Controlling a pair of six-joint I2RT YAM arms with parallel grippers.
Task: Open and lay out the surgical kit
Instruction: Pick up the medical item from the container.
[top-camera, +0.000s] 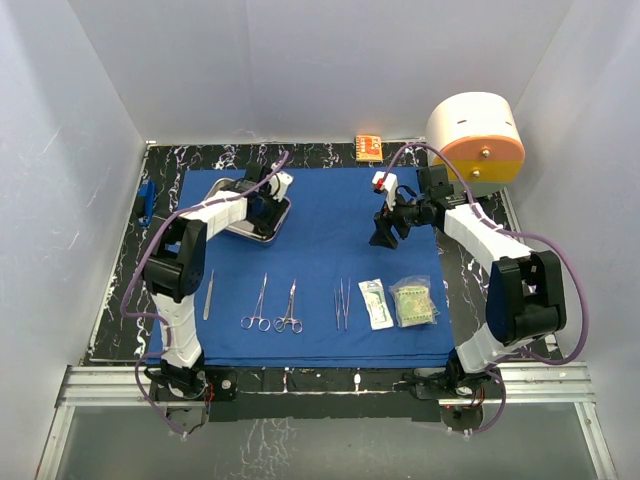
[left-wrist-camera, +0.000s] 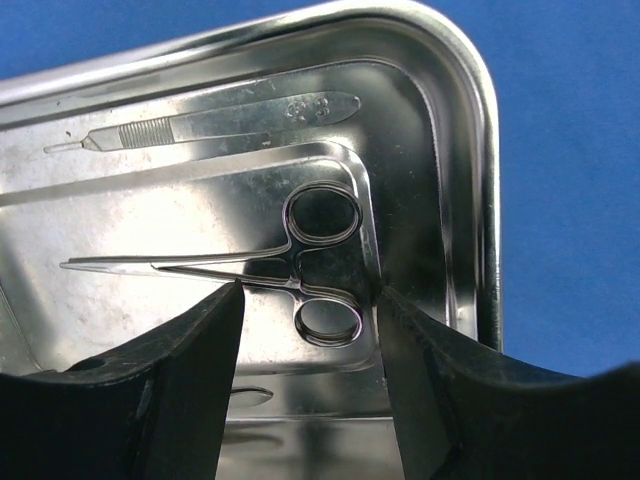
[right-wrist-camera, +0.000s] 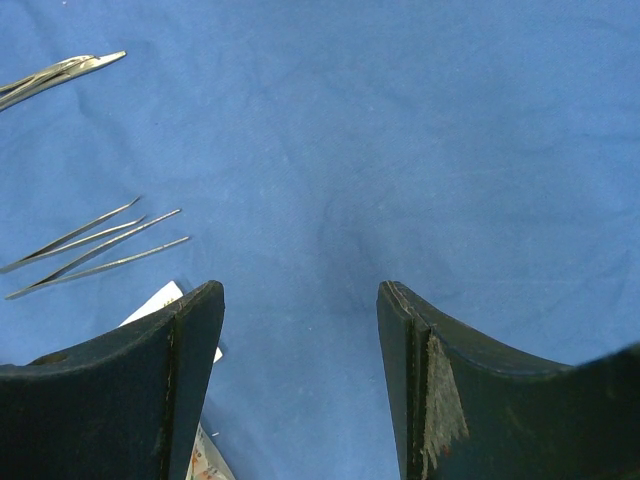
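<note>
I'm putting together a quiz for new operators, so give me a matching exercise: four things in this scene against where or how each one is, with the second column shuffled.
Things:
1. steel tray
2. green packet
3. orange box
4. right gripper

Place or state:
a. beyond the far edge of the blue cloth
b. at the far left of the blue cloth, beneath the left gripper
c. open above bare blue cloth, holding nothing
d. right end of the near row on the blue cloth

Pairs: 1-b, 2-d, 3-a, 4-c
</note>
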